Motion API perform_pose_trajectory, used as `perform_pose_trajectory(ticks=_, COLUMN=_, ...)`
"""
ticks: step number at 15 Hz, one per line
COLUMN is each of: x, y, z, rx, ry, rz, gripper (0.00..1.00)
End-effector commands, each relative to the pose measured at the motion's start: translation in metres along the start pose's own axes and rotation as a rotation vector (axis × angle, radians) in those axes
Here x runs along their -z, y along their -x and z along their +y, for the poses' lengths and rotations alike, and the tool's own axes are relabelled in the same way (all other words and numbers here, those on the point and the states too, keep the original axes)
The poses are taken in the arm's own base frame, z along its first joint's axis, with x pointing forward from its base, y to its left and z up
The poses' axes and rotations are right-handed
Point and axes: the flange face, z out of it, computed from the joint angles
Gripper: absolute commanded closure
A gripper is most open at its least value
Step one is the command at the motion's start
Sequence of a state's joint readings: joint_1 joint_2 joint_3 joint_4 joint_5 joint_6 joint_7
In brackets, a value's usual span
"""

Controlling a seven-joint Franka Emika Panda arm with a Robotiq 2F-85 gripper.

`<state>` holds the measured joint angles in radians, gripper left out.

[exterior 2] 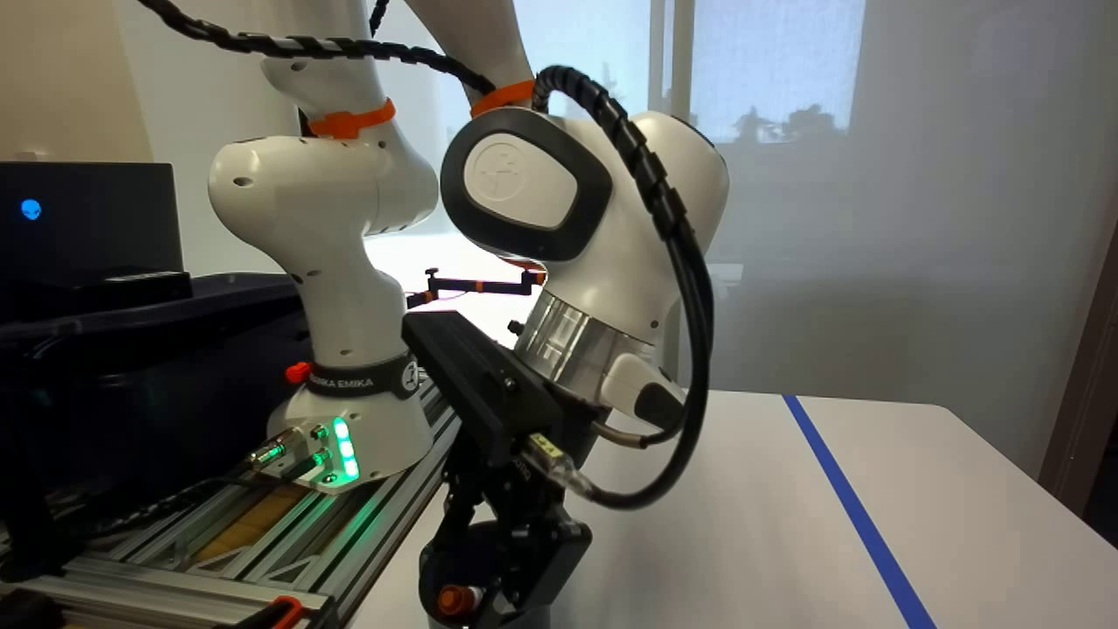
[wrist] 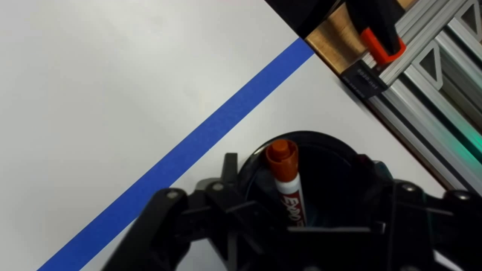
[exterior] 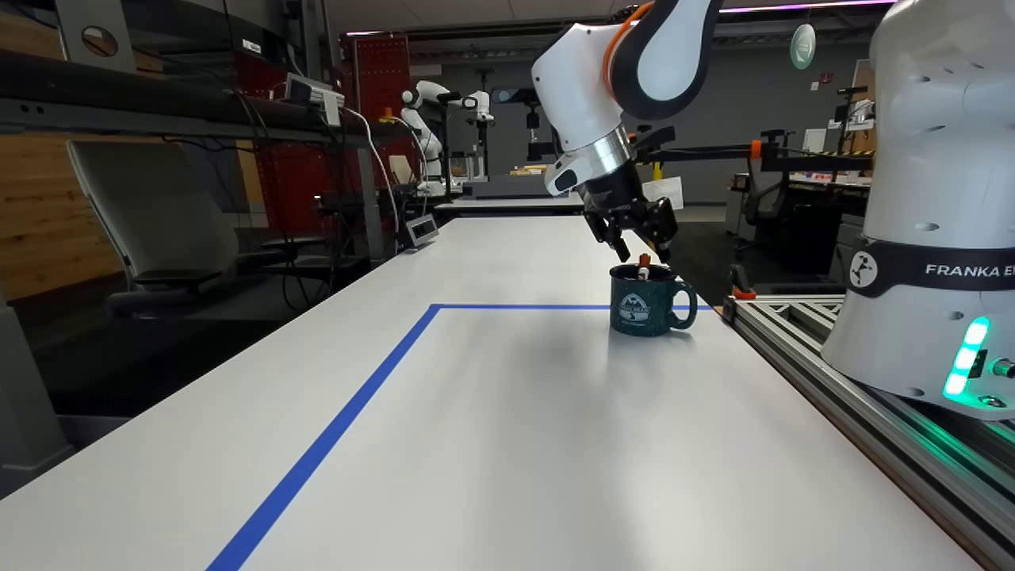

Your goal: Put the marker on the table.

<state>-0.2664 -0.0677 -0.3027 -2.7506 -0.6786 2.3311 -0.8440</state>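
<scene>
The marker has a reddish-orange cap and a white body. It leans inside the dark teal mug with its cap end sticking up past the rim. The marker shows in an exterior view and in the wrist view, where its lower part is hidden. The mug stands upright on the white table, near the rail side. My gripper is open, tilted, just above the mug. In the wrist view my fingers are spread to either side of the marker, with nothing between them gripped.
Blue tape lines mark the table, one running behind the mug. A metal rail runs along the table edge beside the robot base. An orange-and-black clamp sits on the rail. The mug's handle points toward the rail.
</scene>
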Motion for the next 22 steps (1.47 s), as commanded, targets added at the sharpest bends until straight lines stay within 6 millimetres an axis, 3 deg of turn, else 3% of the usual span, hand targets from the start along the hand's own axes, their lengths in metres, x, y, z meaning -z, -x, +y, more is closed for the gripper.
perform_pose_trajectory(ticks=1, x=-0.0018, y=0.0015, z=0.0025, rx=-0.017, ry=0.02, rz=-0.003, gripper=0.26)
perform_pose_trajectory(ticks=6, x=-0.0031, y=0.001, z=0.0029, rx=-0.031, ry=0.018, rz=-0.005, gripper=0.28)
perform_pose_trajectory(ticks=7, x=-0.0026, y=0.0009, z=0.0031, rx=-0.033, ry=0.02, rz=-0.004, gripper=0.36)
perform_pose_trajectory(ticks=8, x=-0.0024, y=0.0008, z=0.0032, rx=-0.034, ry=0.021, rz=-0.004, gripper=0.39)
perform_pose_trajectory(ticks=9, x=-0.0015, y=0.0008, z=0.0041, rx=-0.038, ry=0.024, rz=-0.003, gripper=0.54)
perform_pose_trajectory(ticks=10, x=-0.0004, y=0.0011, z=0.0052, rx=-0.042, ry=0.025, rz=-0.003, gripper=0.61)
perform_pose_trajectory(ticks=11, x=-0.0016, y=0.002, z=-0.0019, rx=-0.044, ry=0.028, rz=-0.001, gripper=0.63)
perform_pose_trajectory(ticks=16, x=0.0011, y=0.0011, z=0.0029, rx=-0.048, ry=0.033, rz=-0.004, gripper=0.48)
perform_pose_trajectory(ticks=17, x=0.0016, y=0.0011, z=0.0029, rx=-0.048, ry=0.034, rz=-0.005, gripper=0.52)
perform_pose_trajectory(ticks=22, x=0.0039, y=0.0002, z=0.0023, rx=-0.042, ry=0.04, rz=-0.01, gripper=0.5)
